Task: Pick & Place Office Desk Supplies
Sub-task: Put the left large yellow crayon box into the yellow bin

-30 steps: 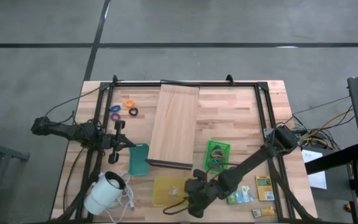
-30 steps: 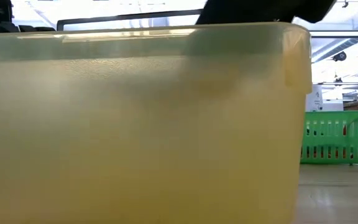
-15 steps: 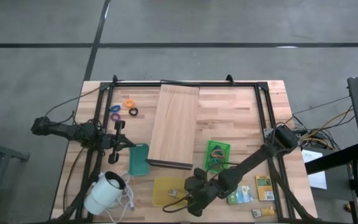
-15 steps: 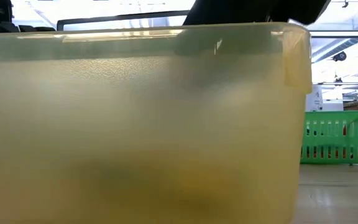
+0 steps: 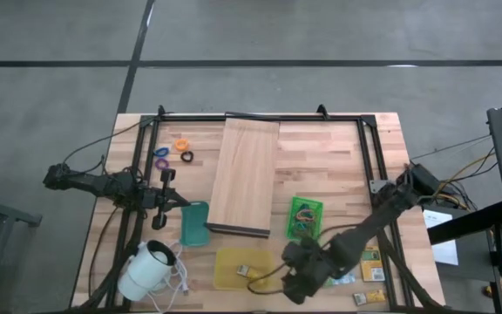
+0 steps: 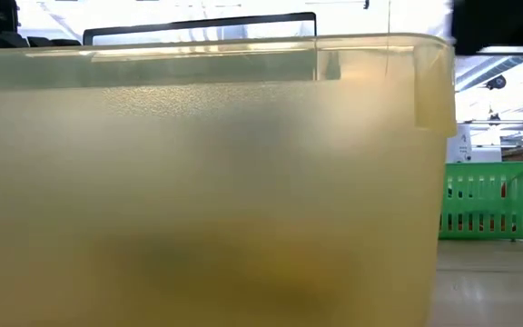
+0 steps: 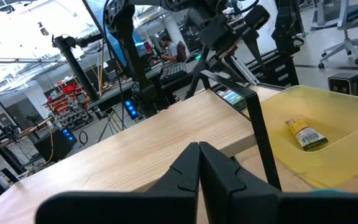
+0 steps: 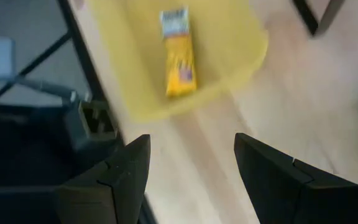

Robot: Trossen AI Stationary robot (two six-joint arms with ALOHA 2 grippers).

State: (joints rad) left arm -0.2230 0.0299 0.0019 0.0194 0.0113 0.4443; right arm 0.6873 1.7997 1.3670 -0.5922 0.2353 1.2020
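A shallow yellow tray (image 5: 225, 262) stands at the table's near edge, and its wall (image 6: 198, 182) fills the low view. One yellow-green packet (image 8: 179, 59) lies flat on its floor, also seen from the left wrist (image 7: 304, 134). My right gripper (image 8: 191, 174) hangs open just right of the tray (image 5: 273, 277), holding nothing. More packets (image 5: 369, 262) lie near the right edge. Rubber bands sit in the green basket (image 5: 304, 215). Orange (image 5: 181, 144), purple (image 5: 161, 153) and black (image 5: 186, 157) rings lie far left. My left gripper (image 7: 199, 155) waits shut at the left (image 5: 179, 201).
A long pale board (image 5: 244, 179) lies across the middle. A teal tray (image 5: 194, 222) sits left of it. A white corded device (image 5: 146, 270) occupies the near left corner. A black frame rail (image 5: 260, 116) borders the table. The green basket also shows in the low view (image 6: 493, 200).
My right gripper has drawn back from above the yellow tray toward the table's right edge. A yellow packet that did not show on the tray floor a second ago now lies there. The left arm has kept still.
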